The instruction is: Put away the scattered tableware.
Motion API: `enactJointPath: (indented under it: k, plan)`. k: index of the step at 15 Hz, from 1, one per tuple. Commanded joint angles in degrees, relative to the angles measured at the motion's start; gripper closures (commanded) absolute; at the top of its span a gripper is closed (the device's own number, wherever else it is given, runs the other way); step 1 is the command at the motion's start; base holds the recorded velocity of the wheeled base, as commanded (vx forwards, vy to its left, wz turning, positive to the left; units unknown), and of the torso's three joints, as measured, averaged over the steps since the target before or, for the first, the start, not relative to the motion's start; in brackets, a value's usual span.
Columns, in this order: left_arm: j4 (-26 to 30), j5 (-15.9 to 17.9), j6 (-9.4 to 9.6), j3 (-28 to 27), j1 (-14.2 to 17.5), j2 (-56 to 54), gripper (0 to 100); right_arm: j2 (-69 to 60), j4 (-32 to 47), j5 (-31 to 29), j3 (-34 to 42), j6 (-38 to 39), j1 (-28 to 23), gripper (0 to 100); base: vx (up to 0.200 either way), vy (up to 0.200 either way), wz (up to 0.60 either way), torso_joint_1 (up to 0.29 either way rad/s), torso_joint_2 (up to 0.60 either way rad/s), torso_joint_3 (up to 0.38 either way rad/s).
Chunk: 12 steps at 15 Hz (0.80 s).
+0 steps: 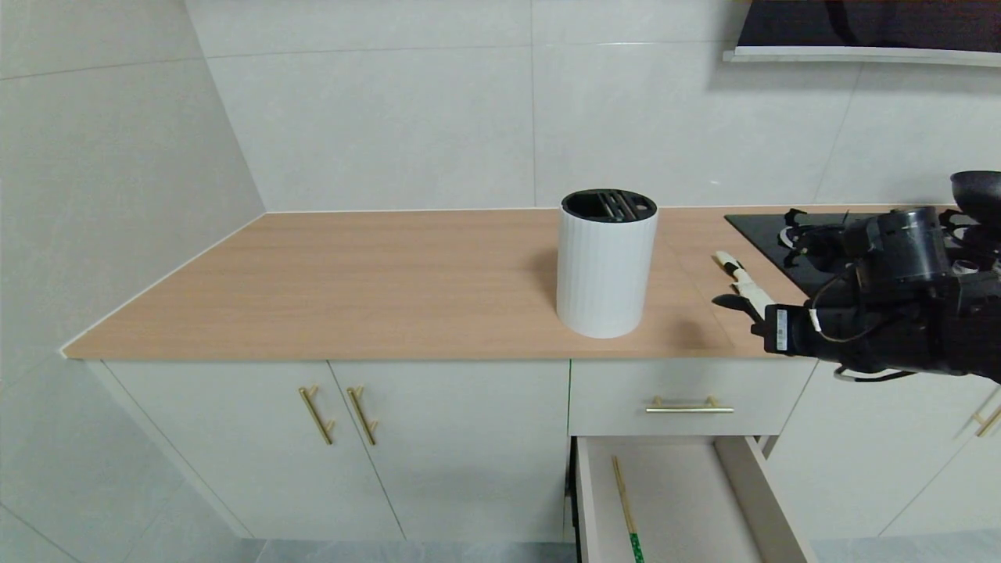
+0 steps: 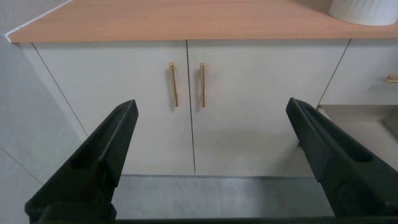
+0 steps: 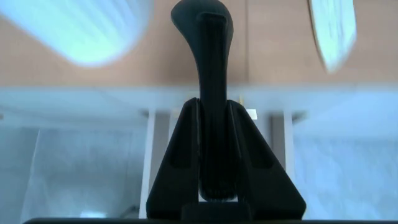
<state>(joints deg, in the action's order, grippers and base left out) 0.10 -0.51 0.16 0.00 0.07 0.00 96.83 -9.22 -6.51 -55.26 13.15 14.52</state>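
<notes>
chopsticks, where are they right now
Head view: the chopsticks lie in the open drawer under the countertop, along its left wall, below the white utensil holder.

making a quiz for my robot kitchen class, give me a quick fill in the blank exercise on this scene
1. The white holder stands ___ on the wooden counter.
2. The chopsticks lie inside the open ___.
3. The left end effector, facing the cabinet doors, is ___.
Missing words: upright; drawer; open.
</notes>
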Motion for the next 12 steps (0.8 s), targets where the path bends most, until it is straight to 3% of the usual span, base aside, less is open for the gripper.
enactJointPath:
  k: [1,5,12]
  plan:
    - [0.0,0.0,0.02,0.0,0.0,0.0,0,-4.3,-0.1,-0.1,5.2,0.1,0.7,100,0.0,0.0,0.0,0.0,0.0,0.0]
    - [0.0,0.0,0.02,0.0,0.0,0.0,0,-3.8,-0.4,0.0,10.4,0.3,2.7,100,0.0,0.0,0.0,0.0,0.0,0.0]
    - [0.0,0.0,0.02,0.0,0.0,0.0,0,-1.5,-4.0,-0.2,12.5,-0.1,3.7,100,0.0,0.0,0.0,0.0,0.0,0.0]
